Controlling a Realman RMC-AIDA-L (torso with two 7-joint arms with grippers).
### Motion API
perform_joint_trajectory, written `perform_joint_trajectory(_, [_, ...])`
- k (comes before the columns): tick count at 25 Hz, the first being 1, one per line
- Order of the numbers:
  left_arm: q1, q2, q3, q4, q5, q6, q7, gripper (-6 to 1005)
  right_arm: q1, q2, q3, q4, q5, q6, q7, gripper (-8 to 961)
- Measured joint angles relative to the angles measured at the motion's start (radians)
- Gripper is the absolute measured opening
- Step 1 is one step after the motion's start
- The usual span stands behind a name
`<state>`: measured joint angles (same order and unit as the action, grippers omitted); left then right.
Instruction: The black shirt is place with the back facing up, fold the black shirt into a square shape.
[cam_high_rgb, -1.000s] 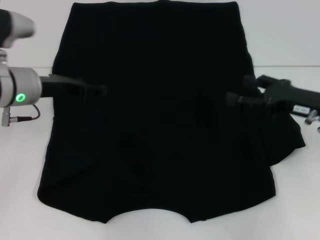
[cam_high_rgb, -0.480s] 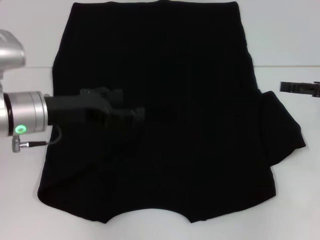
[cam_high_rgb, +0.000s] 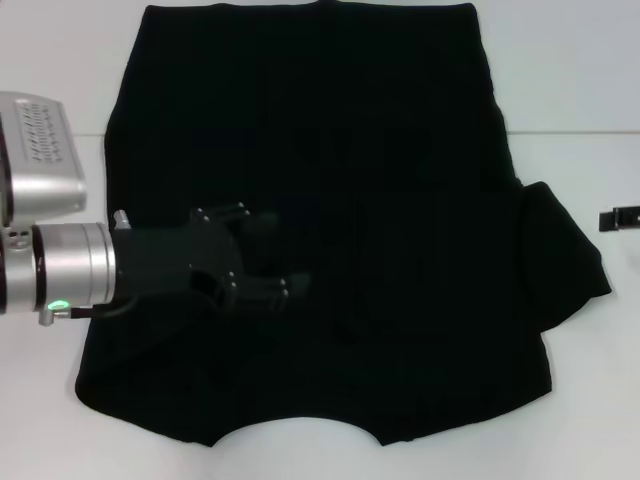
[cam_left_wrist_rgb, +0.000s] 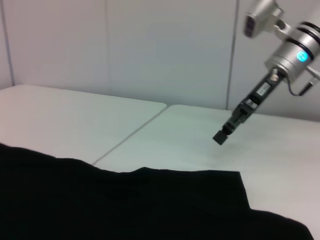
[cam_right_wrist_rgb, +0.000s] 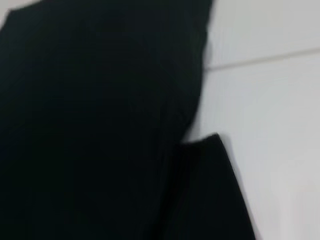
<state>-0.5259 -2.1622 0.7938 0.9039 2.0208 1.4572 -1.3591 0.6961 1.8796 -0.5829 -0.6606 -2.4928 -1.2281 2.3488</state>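
The black shirt (cam_high_rgb: 330, 150) lies spread flat across the white table, its curved neckline at the near edge. Its right sleeve (cam_high_rgb: 565, 250) sticks out past the right side. My left gripper (cam_high_rgb: 288, 255) hovers over the shirt's left half, jaws spread open with nothing between them. My right gripper (cam_high_rgb: 618, 218) is off the cloth at the far right edge of the head view, only its tip showing. In the left wrist view the right gripper (cam_left_wrist_rgb: 220, 137) hangs above bare table beyond the shirt (cam_left_wrist_rgb: 125, 205). The right wrist view is filled mostly by the shirt (cam_right_wrist_rgb: 100, 125).
White table (cam_high_rgb: 570, 90) shows on both sides of the shirt, with a seam line (cam_high_rgb: 575, 133) running across it. A pale wall (cam_left_wrist_rgb: 150, 50) stands behind the table in the left wrist view.
My left gripper has come nearer along the shirt's left half and turned. My right gripper has pulled away to the right.
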Motion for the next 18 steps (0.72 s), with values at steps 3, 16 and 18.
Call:
perform_joint_trajectory(3, [0.001,-0.001,0.020,-0.002,0.000,-0.001,0.022,898,0.014,0.005,0.000,0.012,-0.034,-0.003,0.023,941])
perform_joint_trajectory(16, [-0.006,-0.001,0.034,-0.013,0.028,-0.002,0.029,898,0.043,0.013,-0.032,0.097,-0.065,-0.007,0.028,942])
perform_joint_trajectory(18, [-0.005,-0.001,0.032,-0.013,0.028,-0.002,0.029,898,0.044,0.014,-0.043,0.105,-0.065,-0.006,0.031,941])
